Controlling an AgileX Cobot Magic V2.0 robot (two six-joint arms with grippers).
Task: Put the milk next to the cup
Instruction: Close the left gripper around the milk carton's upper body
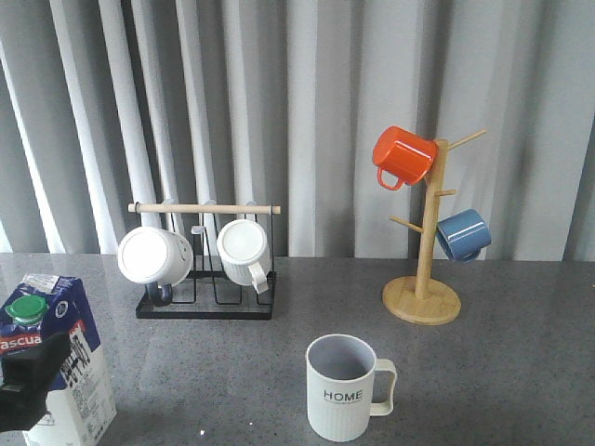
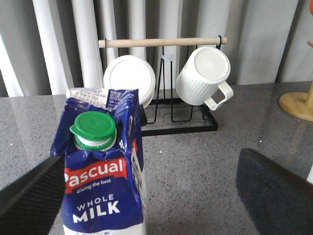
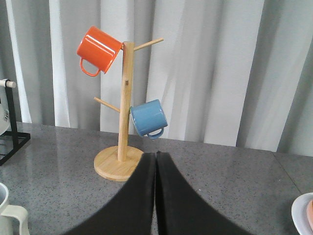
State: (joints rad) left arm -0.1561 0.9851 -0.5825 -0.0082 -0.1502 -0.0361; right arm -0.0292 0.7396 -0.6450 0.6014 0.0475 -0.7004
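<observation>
The milk (image 1: 58,362) is a blue-and-white carton with a green cap, standing upright on the table at the near left. In the left wrist view the milk (image 2: 102,181) stands beyond the open fingers of my left gripper (image 2: 149,159), not yet between them, off toward the left finger's side. One dark finger (image 1: 35,370) shows in front of the carton. The cup (image 1: 342,388), pale, ribbed and marked "HOME", stands at the near centre with its handle to the right, well apart from the milk. My right gripper (image 3: 155,155) is shut on nothing; the cup's handle (image 3: 13,215) shows at that view's edge.
A black wire rack (image 1: 206,307) with a wooden bar holds two white mugs (image 1: 154,255) behind the milk. A wooden mug tree (image 1: 423,299) at the back right carries an orange mug (image 1: 403,155) and a blue mug (image 1: 462,234). A white dish rim (image 3: 304,211) lies near the right gripper.
</observation>
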